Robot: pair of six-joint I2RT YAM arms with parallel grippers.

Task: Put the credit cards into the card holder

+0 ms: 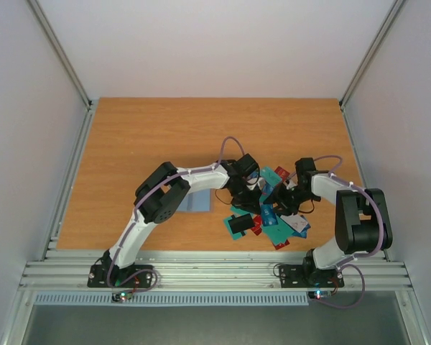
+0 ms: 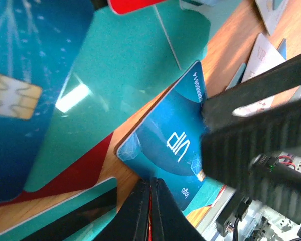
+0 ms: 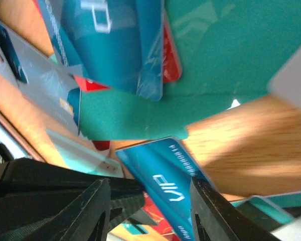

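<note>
The credit cards [image 1: 276,224] lie in a loose pile right of centre, mostly teal, some red, blue and white. The card holder [image 1: 199,203] lies flat, greyish-blue face up, left of the pile and partly under my left arm. My left gripper [image 1: 246,194] is low over the pile; in the left wrist view it [image 2: 150,193] is shut with a thin red card edge between the fingers. A blue VIP card [image 2: 165,143] lies just ahead of it. My right gripper [image 1: 280,205] is open, and its jaws [image 3: 150,198] straddle the same VIP card [image 3: 165,183].
Teal cards [image 2: 120,75] and a blue chip card [image 2: 20,75] lie flat around the VIP card. A metal rail [image 1: 215,269] runs along the table's near edge. Grey walls stand left, right and behind. The two grippers' fingers nearly meet over the pile.
</note>
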